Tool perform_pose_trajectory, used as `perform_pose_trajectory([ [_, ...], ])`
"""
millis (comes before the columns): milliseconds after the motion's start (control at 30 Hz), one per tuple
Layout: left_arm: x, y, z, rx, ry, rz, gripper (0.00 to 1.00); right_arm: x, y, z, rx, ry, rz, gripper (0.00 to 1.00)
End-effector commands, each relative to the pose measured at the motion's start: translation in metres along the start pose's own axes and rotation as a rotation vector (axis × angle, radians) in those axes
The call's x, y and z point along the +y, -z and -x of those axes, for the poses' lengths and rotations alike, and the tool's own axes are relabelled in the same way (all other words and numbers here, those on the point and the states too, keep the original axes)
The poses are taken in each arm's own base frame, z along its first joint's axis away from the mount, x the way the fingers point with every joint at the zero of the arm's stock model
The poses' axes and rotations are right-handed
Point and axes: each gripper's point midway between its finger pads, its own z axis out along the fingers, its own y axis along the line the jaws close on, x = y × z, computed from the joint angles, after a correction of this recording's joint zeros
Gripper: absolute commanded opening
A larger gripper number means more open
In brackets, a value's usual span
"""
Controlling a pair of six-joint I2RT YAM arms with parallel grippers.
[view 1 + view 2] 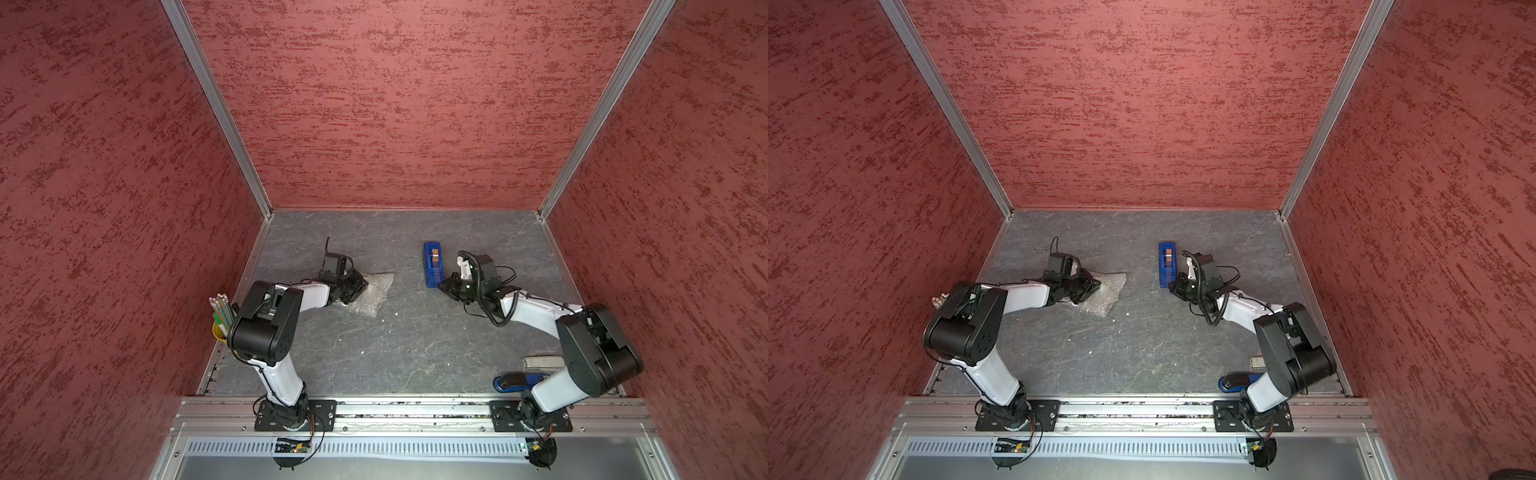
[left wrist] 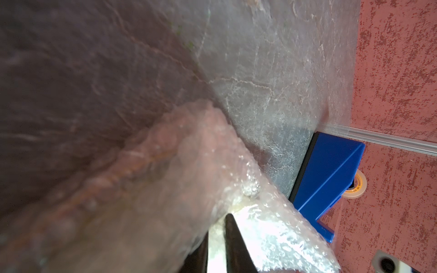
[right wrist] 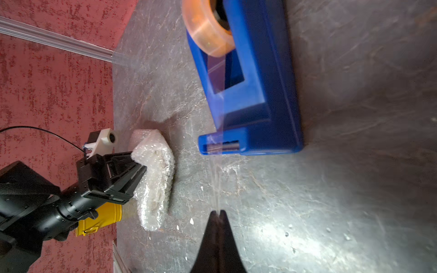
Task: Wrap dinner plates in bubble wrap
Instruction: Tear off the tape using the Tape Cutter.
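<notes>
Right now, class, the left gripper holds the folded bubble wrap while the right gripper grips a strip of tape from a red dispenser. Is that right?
No: the dispenser is blue, not red, as the right wrist view shows. The rest holds: the left gripper holds the folded bubble wrap while the right gripper grips a strip of tape from that dispenser.

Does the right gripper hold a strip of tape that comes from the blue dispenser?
Yes, a clear tape strip runs from the blue dispenser to the shut right gripper.
</notes>
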Motion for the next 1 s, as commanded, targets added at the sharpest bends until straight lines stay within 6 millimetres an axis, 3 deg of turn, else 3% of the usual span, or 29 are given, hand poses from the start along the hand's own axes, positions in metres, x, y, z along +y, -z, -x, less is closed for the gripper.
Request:
perform_pose_trajectory([
  [0, 0.064, -0.005, -0.019, 0.054, 0.082, 0.201, 0.17, -0.015, -0.01, -0.016, 0.055, -0.019, -0.031, 0.0],
  [133, 0.064, -0.005, -0.019, 0.054, 0.083, 0.202, 0.17, -0.036, -0.017, -0.017, 0.053, 0.0, -0.113, 0.0],
  [300, 0.064, -0.006, -0.019, 0.057, 0.084, 0.2, 0.17, -0.059, -0.013, -0.003, -0.017, 0.064, -0.257, 0.0],
  [467, 0.064, -0.003, -0.018, 0.054, 0.087, 0.198, 0.17, -0.056, -0.012, 0.01, -0.051, 0.095, -0.282, 0.0],
  [800, 0.064, -0.004, -0.018, 0.055, 0.085, 0.197, 0.17, -0.055, -0.031, 0.024, -0.049, 0.126, -0.293, 0.0],
  [967, 0.065, -0.004, -0.018, 0.055, 0.088, 0.197, 0.17, -0.058, -0.025, 0.03, -0.074, 0.138, -0.342, 0.0],
])
